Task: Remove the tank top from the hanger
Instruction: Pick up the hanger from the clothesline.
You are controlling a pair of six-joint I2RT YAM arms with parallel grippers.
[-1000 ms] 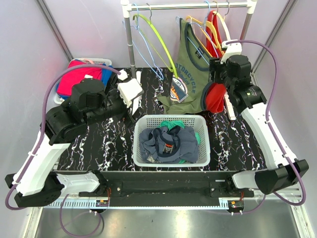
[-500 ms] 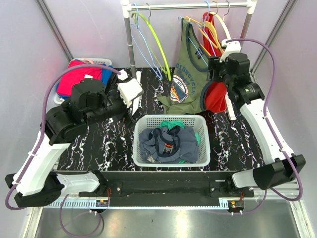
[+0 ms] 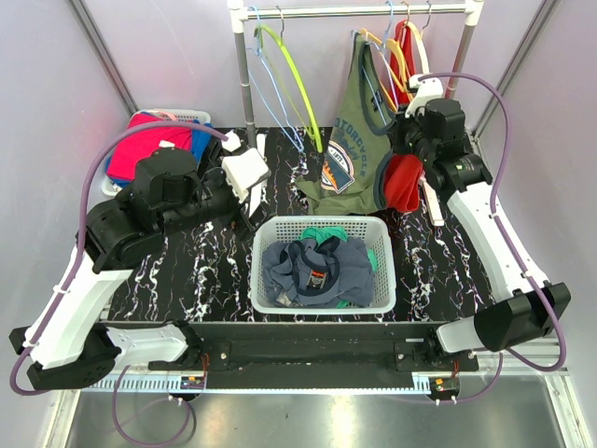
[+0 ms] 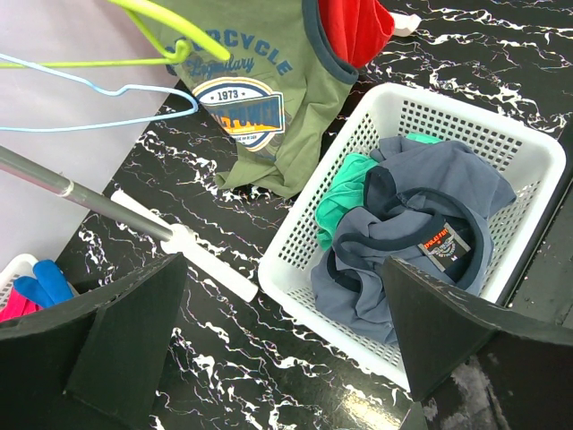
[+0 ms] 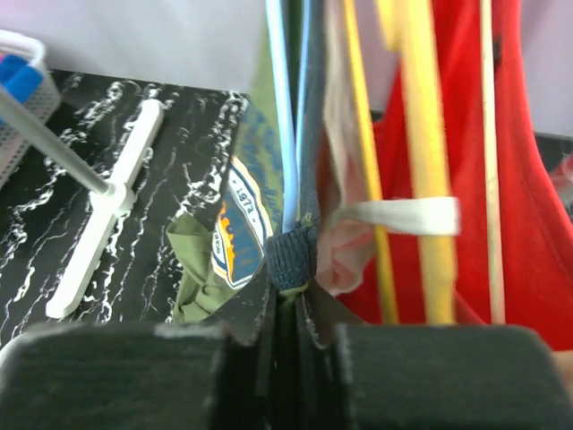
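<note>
Nearest my bases sat a white basket (image 3: 322, 222) holding crumpled shirts. Just beyond it on the left, my left gripper (image 4: 286, 358) hung over the marbled table (image 3: 205, 271) with its jaws spread wide and nothing between them, well apart from the clothes rail.

Further back on the right, my right gripper (image 5: 286, 287) was clenched. Its two fingers were pressed together on a bunched roll of dark navy trim, the edge of the olive tank top (image 3: 353, 140). So I was grasping the tank top by its binding, on the side facing the red garment (image 3: 404, 182) that hung just beside it.

From that pinch the tank top ran both ways along a near-vertical line. Its printed body fell below my fingers, with the hem touching the table. Its straps rose above them to the hanger (image 3: 371, 42). Several wire hangers crowded together there, and I could not tell for sure which one carried it.

Furthest back, the hooks sat on the rail (image 3: 354, 11). My right arm was the nearer one, and I judged the strap had to come up and off the hanger's shoulder.
</note>
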